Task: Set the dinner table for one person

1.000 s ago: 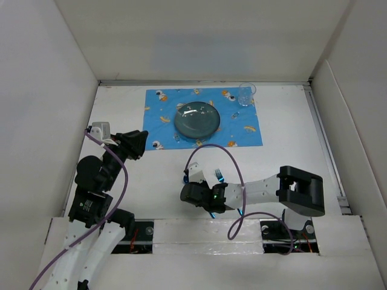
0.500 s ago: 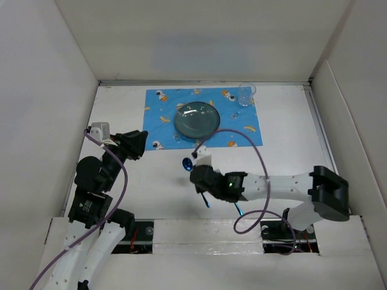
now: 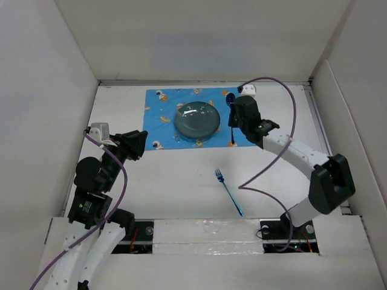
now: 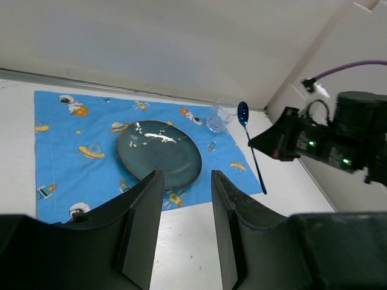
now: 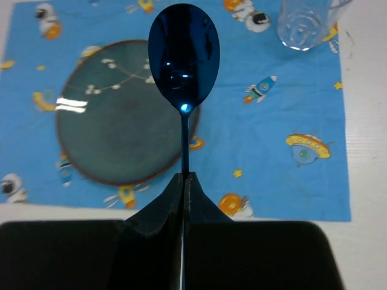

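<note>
The table (image 3: 163, 181) is matte white, boxed in by white walls (image 3: 199, 42), and seemingly longer left to right; it lies beneath both arms. The right fingers (image 5: 160, 211) clamp the handle of a blue spoon (image 5: 184, 51) above the placemat (image 3: 160, 99), right of the plate (image 3: 197, 119) — bowl toward the glass (image 5: 305, 24). The left fingers (image 4: 142, 223) hang parted and empty over the table's left side — a fork (image 3: 228, 191) lies on bare table.

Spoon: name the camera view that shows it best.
Right wrist view: the spoon fills the centre, bowl sharp, handle pinched in the shut right gripper. The left wrist view shows its full length but small, bowl uppermost. The top view shows its bowl and handle small, partly hidden by the gripper.
</note>
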`<move>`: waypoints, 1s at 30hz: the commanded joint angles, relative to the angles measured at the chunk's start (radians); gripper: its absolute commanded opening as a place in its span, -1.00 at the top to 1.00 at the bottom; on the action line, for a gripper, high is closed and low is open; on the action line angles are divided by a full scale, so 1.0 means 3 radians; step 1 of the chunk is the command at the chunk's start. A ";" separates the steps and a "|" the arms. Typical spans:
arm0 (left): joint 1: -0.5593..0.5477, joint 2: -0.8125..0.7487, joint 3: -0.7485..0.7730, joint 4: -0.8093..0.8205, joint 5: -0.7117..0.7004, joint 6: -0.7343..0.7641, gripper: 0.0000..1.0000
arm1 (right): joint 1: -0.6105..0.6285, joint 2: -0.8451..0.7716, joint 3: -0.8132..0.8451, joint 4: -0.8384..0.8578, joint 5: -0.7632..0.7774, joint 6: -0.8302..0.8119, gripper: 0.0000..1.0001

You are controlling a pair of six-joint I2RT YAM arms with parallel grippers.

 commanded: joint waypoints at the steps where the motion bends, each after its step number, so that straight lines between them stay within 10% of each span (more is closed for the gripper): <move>1: -0.0017 -0.0035 0.0026 0.0109 0.0054 0.0003 0.31 | -0.0306 0.0328 0.0224 0.0154 -0.0381 -0.0264 1.00; 13: -0.0017 -0.0004 0.0026 0.0119 0.0090 0.0008 0.31 | -0.0828 0.1902 0.1501 -0.0331 -0.0745 -0.0351 1.00; 27: -0.0017 0.0021 0.0021 0.0114 0.0095 0.0003 0.31 | -0.0895 0.2368 0.1891 -0.0505 -0.0715 -0.0188 1.00; 30: -0.0017 0.0011 0.0016 0.0109 0.0090 0.0003 0.31 | -0.0895 0.2399 0.1968 -0.0638 -0.0679 -0.0126 0.70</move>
